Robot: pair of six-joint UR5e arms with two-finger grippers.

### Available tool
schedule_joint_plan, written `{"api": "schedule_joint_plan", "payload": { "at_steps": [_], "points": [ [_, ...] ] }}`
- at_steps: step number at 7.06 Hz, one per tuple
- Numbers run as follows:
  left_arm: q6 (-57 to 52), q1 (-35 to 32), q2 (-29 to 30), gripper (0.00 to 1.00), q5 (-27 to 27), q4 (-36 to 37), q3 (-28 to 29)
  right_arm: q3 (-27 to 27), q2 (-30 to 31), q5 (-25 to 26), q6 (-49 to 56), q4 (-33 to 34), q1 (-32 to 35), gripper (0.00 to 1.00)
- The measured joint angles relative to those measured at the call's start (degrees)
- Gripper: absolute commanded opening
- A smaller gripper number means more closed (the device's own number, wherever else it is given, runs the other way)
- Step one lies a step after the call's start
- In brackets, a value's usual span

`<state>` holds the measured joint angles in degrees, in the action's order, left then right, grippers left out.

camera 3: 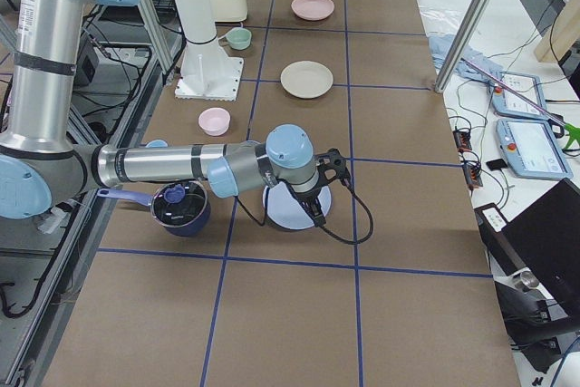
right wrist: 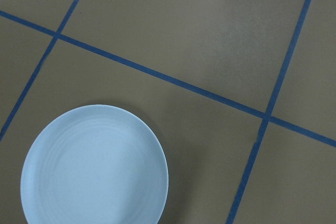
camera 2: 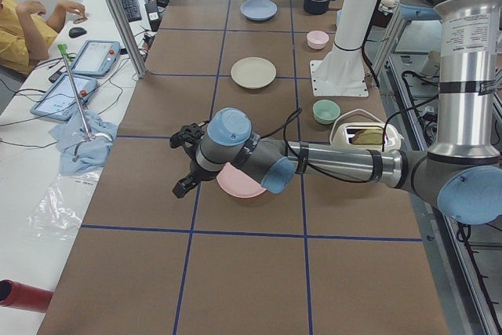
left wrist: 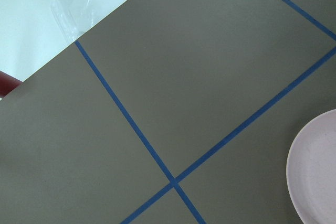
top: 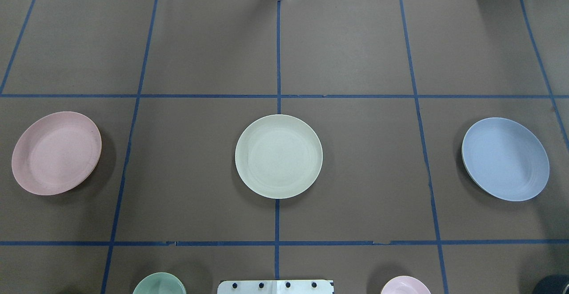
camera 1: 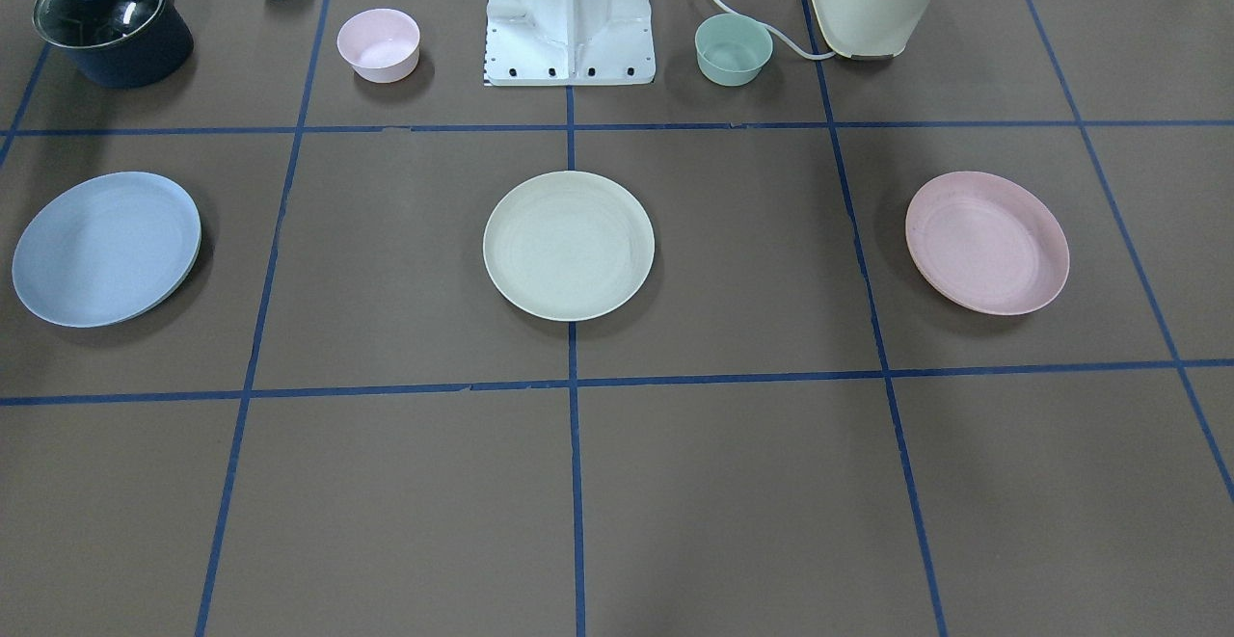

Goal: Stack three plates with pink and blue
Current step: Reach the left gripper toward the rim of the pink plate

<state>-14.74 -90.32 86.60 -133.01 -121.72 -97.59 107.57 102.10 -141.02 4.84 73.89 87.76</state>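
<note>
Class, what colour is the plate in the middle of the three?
The middle plate is cream, off-white; it shows clearest in the overhead exterior view.

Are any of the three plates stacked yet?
No, in the overhead view the cream plate sits alone at centre, with the pink plate and blue plate lying apart on either side.

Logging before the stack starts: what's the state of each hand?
Left hand: open and empty, above the table.
Right hand: open and empty, likewise.
</note>
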Motion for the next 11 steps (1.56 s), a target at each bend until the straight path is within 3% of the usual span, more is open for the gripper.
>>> {"api": "schedule_joint_plan", "payload": {
  "at_steps": [2, 4, 6, 9, 10, 11],
  "points": [
    [11.98, 3.56, -2.0, 1.0, 0.14, -4.6, 1.01, 0.13, -0.2, 2.05, -11.4, -6.01, -4.64, 1.0],
    [28.33, 10.44, -6.73, 1.0, 1.71, -18.96, 5.13, -0.06, 0.35, 6.79, -23.99, -13.76, -10.23, 1.0],
    [43.75, 17.96, -8.65, 0.94, 7.29, -38.54, 14.27, -0.15, 0.55, 7.98, -26.45, -15.63, -11.79, 1.0],
    [59.26, 30.04, -9.37, 0.87, 15.21, -48.63, 17.79, -0.1, 0.6, 8.04, -26.71, -15.96, -11.98, 1.0],
    [63.15, 33.77, -9.38, 0.64, 18.2, -49.72, 17.87, -0.1, 0.61, 8.04, -26.72, -15.97, -11.99, 1.0],
    [65.75, 36.4, -9.37, 0.29, 20.52, -50.15, 17.9, -0.11, 0.63, 8.04, -26.72, -15.97, -11.99, 1.0]
  ]
}}
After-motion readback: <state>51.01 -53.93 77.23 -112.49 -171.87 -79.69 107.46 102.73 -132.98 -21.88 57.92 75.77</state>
